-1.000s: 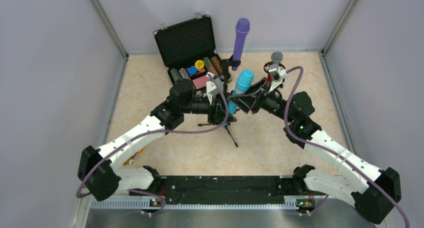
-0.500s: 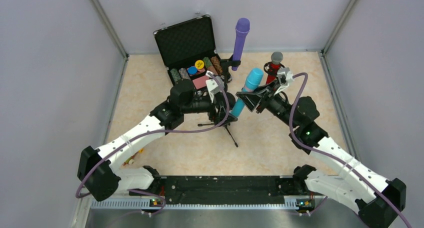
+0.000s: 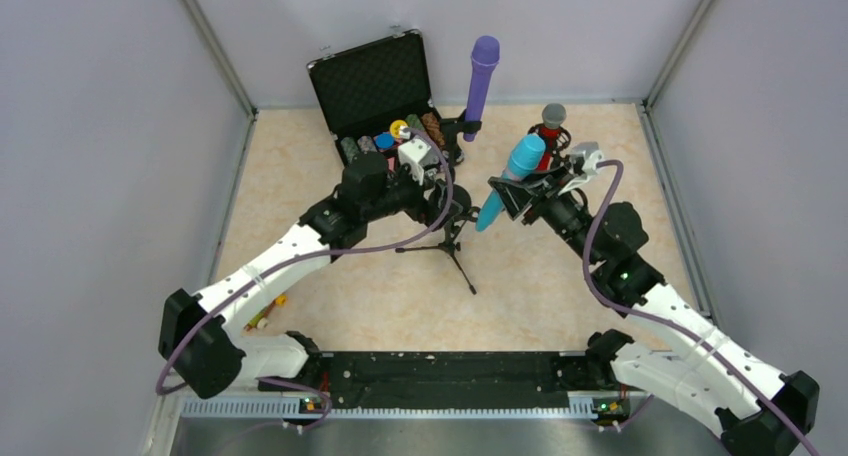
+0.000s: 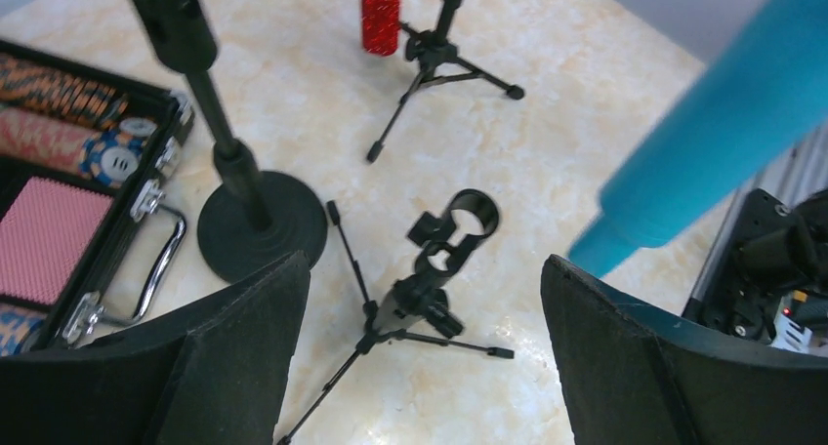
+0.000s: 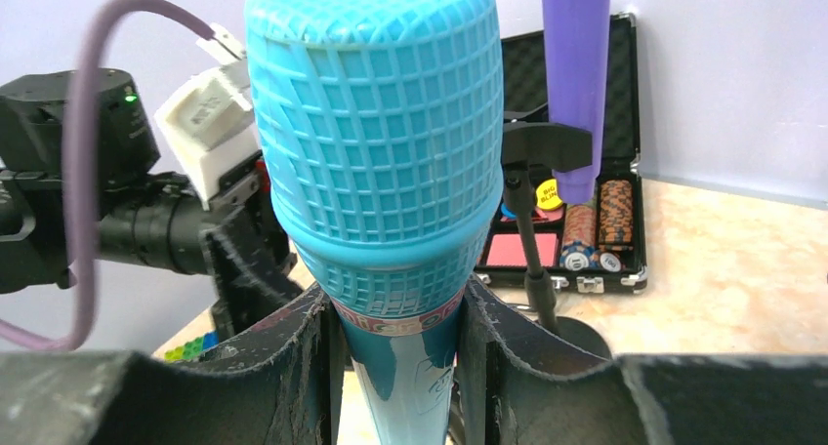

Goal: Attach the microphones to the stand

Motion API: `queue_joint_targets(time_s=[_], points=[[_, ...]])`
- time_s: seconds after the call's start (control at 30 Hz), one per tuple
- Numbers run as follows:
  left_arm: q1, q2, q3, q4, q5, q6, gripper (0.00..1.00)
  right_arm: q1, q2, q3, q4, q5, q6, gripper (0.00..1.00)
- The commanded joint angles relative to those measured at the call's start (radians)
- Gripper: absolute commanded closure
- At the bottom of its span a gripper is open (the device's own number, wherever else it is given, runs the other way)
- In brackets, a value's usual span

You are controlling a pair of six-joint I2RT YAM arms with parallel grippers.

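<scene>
My right gripper (image 3: 512,194) (image 5: 395,318) is shut on the light blue microphone (image 3: 512,174) (image 5: 376,142), just below its mesh head. The microphone hangs tilted in the air, tail down to the left. A small black tripod stand (image 3: 452,238) (image 4: 451,232) stands below and left of it, its clip empty. My left gripper (image 3: 440,188) (image 4: 422,265) hovers open above that stand, with nothing between its fingers. The purple microphone (image 3: 482,76) (image 5: 576,74) sits upright in a tall round-based stand (image 4: 259,225). The red microphone (image 3: 549,131) (image 4: 381,11) sits on another tripod.
An open black case (image 3: 375,86) (image 4: 146,206) with poker chips and cards lies at the back left, beside the round base. Grey walls close in the floor on three sides. A small colourful piece (image 3: 262,316) lies by the left arm.
My left gripper has opened and drawn back over the small stand. The right arm has carried the blue microphone to the right, away from the left gripper.
</scene>
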State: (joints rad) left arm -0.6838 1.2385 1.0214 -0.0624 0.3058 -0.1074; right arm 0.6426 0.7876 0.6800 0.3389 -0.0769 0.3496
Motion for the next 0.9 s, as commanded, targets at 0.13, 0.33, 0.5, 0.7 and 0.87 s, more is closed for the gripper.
queue_joint_targets(time_s=[0.13, 0.33, 0.5, 0.7, 0.87], points=[[0.099, 0.052, 0.075, -0.057, -0.069, -0.101, 0.07, -0.012, -0.033, 0.025, 0.037, 0.064, -0.077, 1.00], [0.111, 0.061, 0.078, -0.059, -0.068, -0.104, 0.07, -0.012, 0.023, 0.054, 0.061, 0.066, -0.111, 1.00], [0.112, 0.064, 0.082, -0.065, -0.065, -0.098, 0.06, -0.011, 0.072, 0.067, 0.119, 0.074, -0.128, 1.00], [0.114, 0.070, 0.084, -0.072, -0.053, -0.081, 0.05, -0.011, 0.132, 0.087, 0.157, 0.074, -0.134, 1.00], [0.113, 0.079, 0.089, -0.077, -0.052, -0.080, 0.05, -0.012, 0.159, 0.096, 0.173, 0.097, -0.142, 1.00]])
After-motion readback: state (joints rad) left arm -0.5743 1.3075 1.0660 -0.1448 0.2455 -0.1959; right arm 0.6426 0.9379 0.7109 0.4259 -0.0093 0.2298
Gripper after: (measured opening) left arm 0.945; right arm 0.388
